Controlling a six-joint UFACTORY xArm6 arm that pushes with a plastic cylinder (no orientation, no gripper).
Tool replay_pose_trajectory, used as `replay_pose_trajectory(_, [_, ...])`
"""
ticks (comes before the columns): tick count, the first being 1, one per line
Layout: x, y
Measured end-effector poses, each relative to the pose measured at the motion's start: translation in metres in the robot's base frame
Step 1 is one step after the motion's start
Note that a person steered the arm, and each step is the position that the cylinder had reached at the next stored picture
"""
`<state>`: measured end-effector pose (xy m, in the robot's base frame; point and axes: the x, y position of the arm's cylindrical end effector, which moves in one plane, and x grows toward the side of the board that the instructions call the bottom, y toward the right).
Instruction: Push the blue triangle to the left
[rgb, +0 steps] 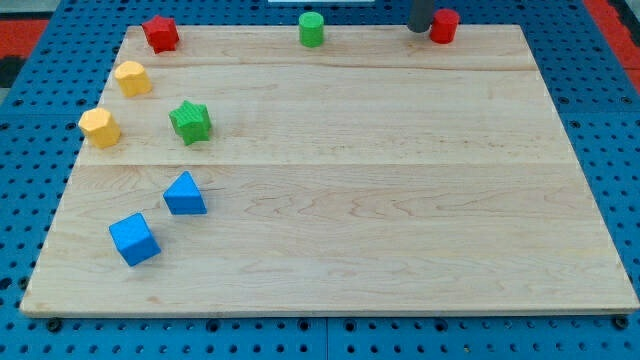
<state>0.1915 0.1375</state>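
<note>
Starting at the view's bottom, we count two blue blocks: a blue cube (134, 239) nearest the bottom left, and the blue triangle (185, 194) just above and right of it, the two close but apart. Farther up we find one green star (190, 122), then two yellow blocks (100, 127) (132, 78) by the left edge. Along the top edge sit a red star (160, 33), a green cylinder (312, 29) and a red cylinder (444, 25), making two green and two red. Our tip (419, 30) has no jaws; it rests just left of the red cylinder, well apart from the triangle. Everything lies on a pale wooden board (380, 200) over a blue pegboard (610, 120).
</note>
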Motion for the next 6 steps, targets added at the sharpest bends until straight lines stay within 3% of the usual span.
replay_pose_trajectory(2, [0.099,-0.002])
replay_pose_trajectory(6, [0.112,-0.002])
